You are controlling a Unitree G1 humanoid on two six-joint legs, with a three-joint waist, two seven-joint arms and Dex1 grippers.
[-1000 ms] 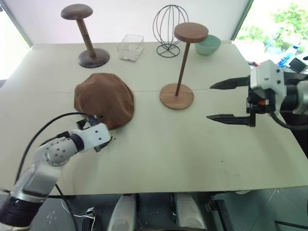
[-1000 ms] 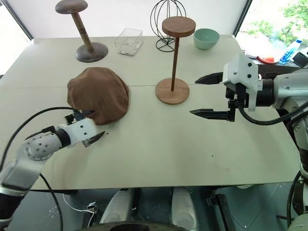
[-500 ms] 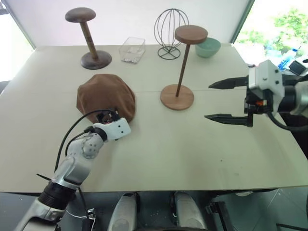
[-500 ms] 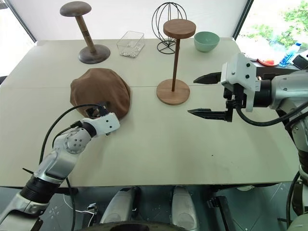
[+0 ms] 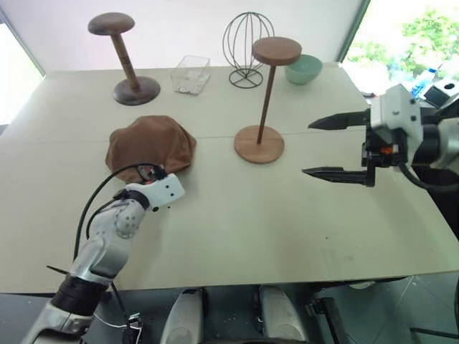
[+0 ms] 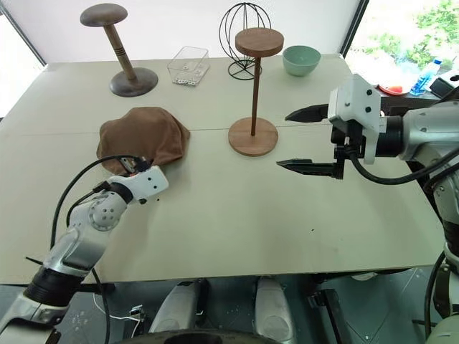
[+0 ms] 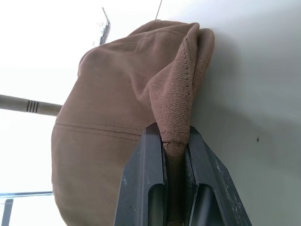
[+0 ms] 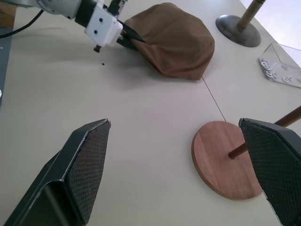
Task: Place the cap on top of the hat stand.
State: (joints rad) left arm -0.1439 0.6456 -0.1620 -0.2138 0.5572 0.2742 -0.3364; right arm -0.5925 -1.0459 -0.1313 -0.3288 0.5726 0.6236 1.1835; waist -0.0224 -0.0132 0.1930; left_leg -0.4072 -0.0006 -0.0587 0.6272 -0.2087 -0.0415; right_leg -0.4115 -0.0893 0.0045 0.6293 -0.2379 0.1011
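**A:** so where's everything at on the table (image 5: pixel 237 215) right now?

**B:** the cap (image 5: pixel 151 145) is lying on the left half, brown and kinda slumped. The left gripper (image 7: pixel 177 155) has its two black fingers pinched tight on a fold of the cap's near edge. In the left wrist view you can see the fabric bunched up and squeezed between them. The rest of the cap sits on the tabletop.

**A:** and the hat stand?

**B:** the hat stand (image 5: pixel 265 100) is upright near the middle of the table, right of the cap and apart from it: thin rod, flat round disc on top, round base. Nothing on the disc.

**A:** right arm doing anything?

**B:** the right gripper (image 5: pixel 334 147) hangs above the table's right side, pointing toward the stand, fingers spread wide with nothing between them. In its wrist view the stand's base shows between the two fingers, but it's not touching it.

**A:** other stuff back there?

**B:** along the far edge: a darker stand (image 5: pixel 127 57) with a domed top, a clear plastic box (image 5: pixel 191 74), a black wire head frame (image 5: pixel 246 46) and a green bowl (image 5: pixel 303 69).
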